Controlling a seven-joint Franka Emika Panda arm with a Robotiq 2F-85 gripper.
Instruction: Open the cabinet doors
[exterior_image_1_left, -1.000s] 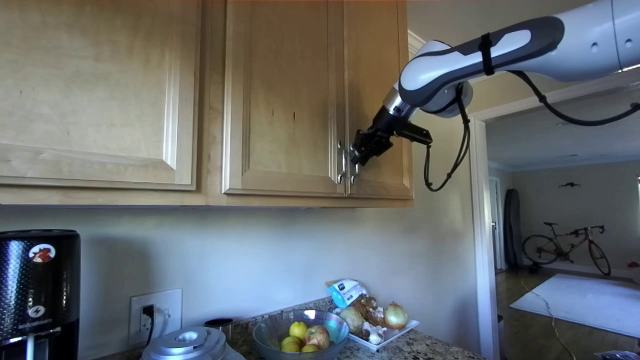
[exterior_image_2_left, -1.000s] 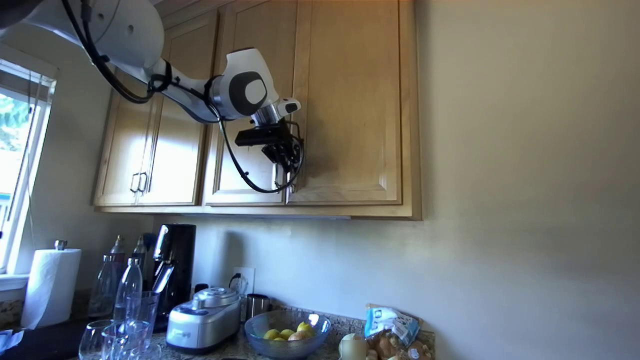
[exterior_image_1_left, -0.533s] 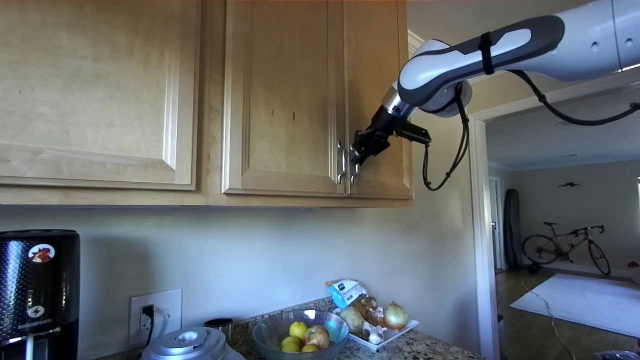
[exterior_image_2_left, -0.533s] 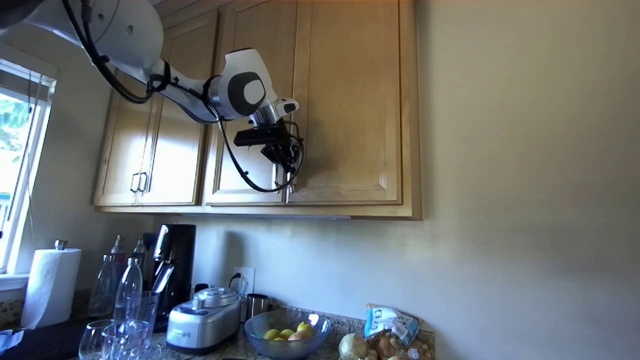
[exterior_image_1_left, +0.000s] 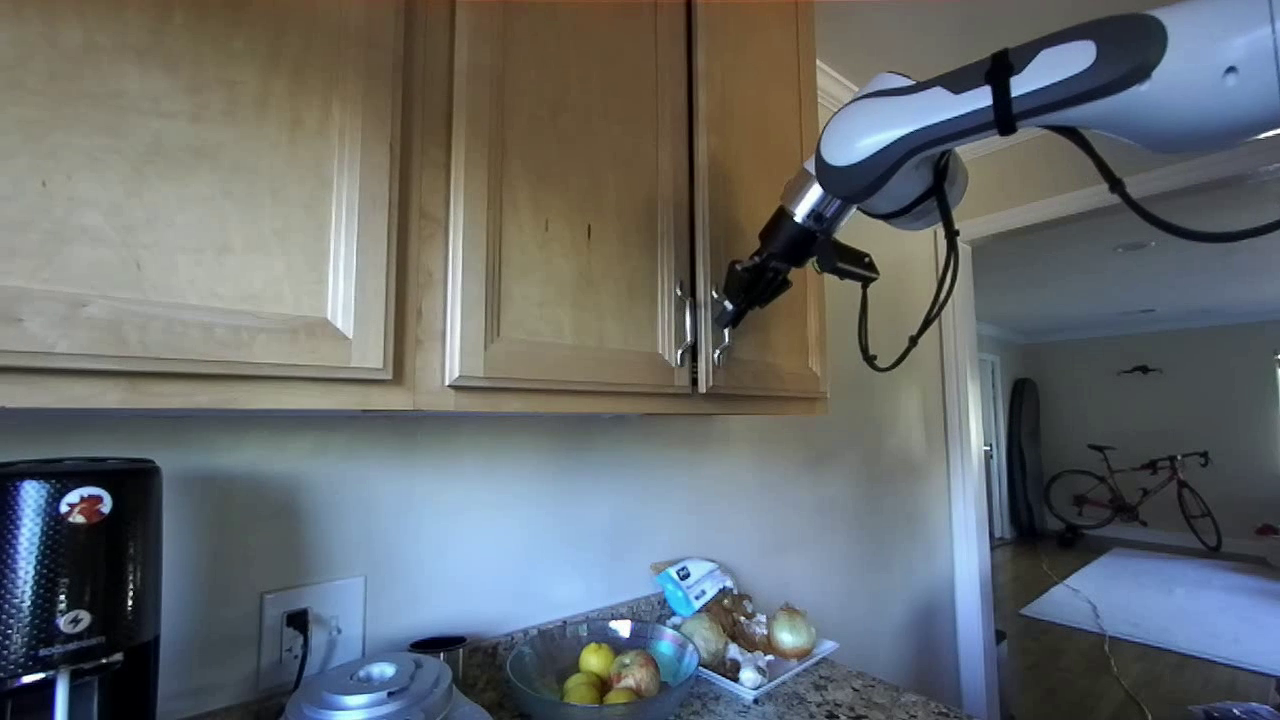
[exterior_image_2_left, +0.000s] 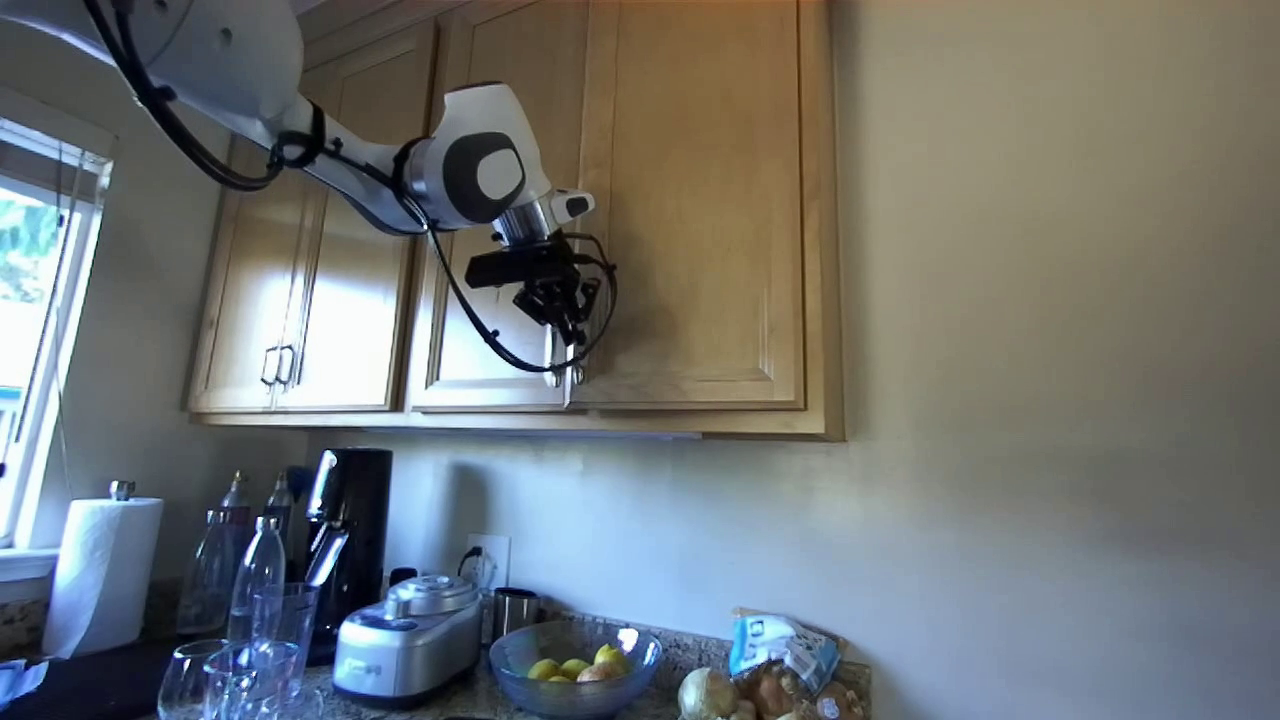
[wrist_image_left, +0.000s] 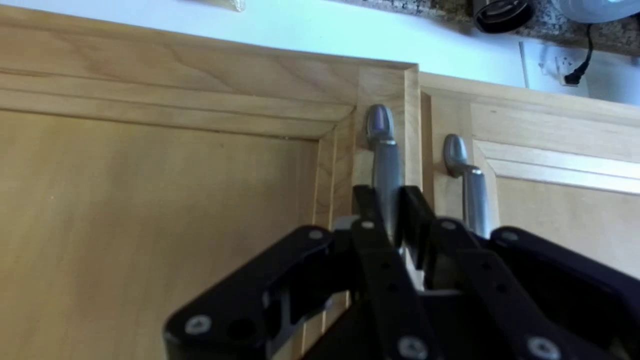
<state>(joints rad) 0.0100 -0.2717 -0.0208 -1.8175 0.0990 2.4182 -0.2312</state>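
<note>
Above the counter (exterior_image_1_left: 850, 695), end effector (wrist_image_left: 388, 195) pinching a silver handle (wrist_image_left: 386, 162), that cabinet door (exterior_image_1_left: 755, 150) newly ajar

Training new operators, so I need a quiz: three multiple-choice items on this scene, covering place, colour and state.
1. The claw is at the:
A) bowl
B) door handle
C) window
2. The paper towel roll is:
A) white
B) green
C) red
3. The gripped door is:
A) wide open
B) shut
C) slightly ajar

1: B, it clasps the door handle in the wrist view.
2: A, it shows plainly white in an exterior view.
3: C, in an exterior view a dark gap parts it from the other door.
</note>
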